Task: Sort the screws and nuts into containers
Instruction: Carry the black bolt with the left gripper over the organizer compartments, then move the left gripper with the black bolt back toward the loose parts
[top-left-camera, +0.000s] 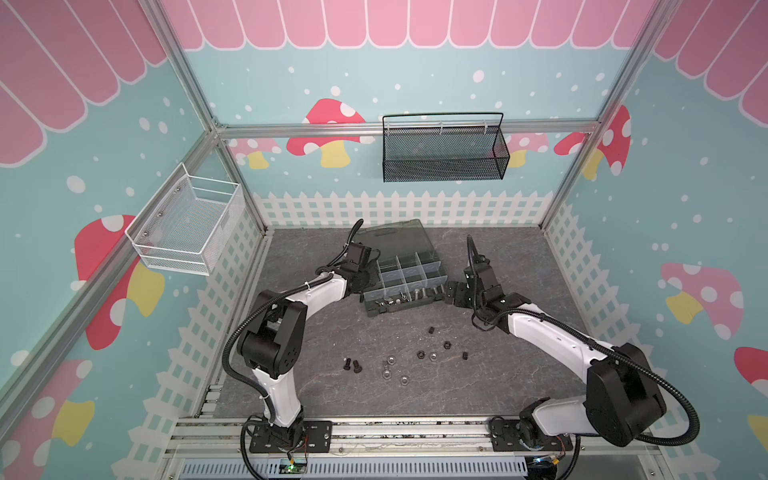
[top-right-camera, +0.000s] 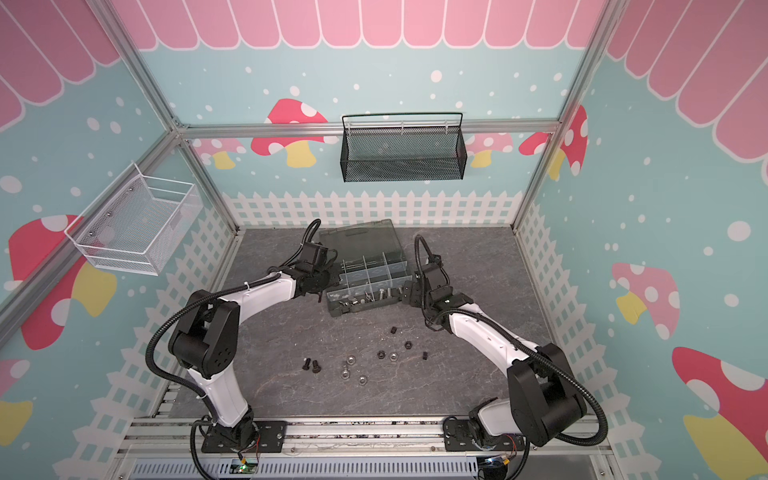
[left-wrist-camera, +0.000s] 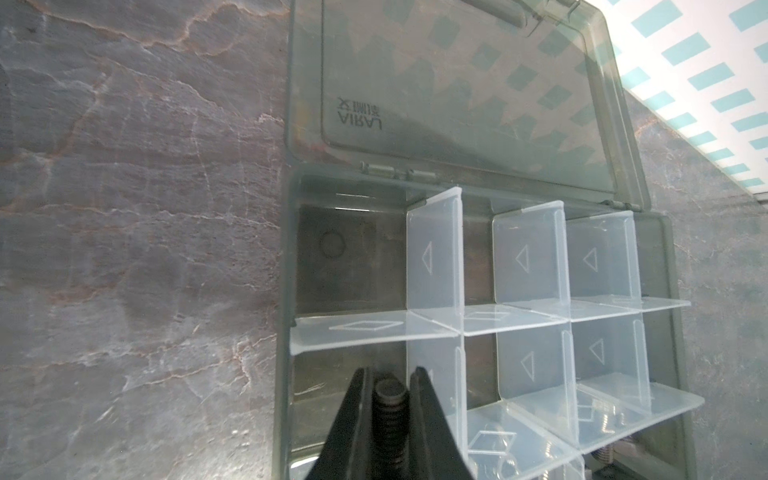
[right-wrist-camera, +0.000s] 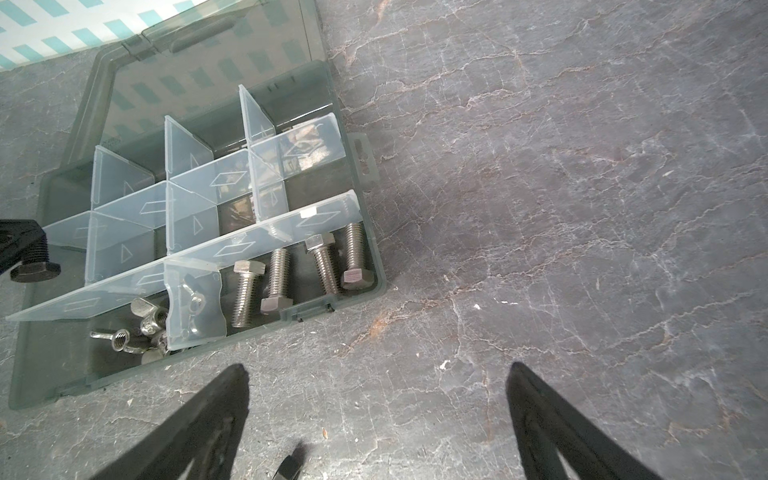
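The dark smoky organiser box lies open in mid-table with its lid folded back. My left gripper is shut on a short black screw above a bare left-edge container; the screw hangs head down. Silver screws and wing nuts fill the front containers. My right gripper stands open over bare table by the box's right end. Two black screws, silver nuts and black nuts lie loose in front.
A black mesh basket hangs on the back wall and a white wire basket on the left wall. A small black piece lies on the table just under my right gripper. Fence-printed walls close in the table.
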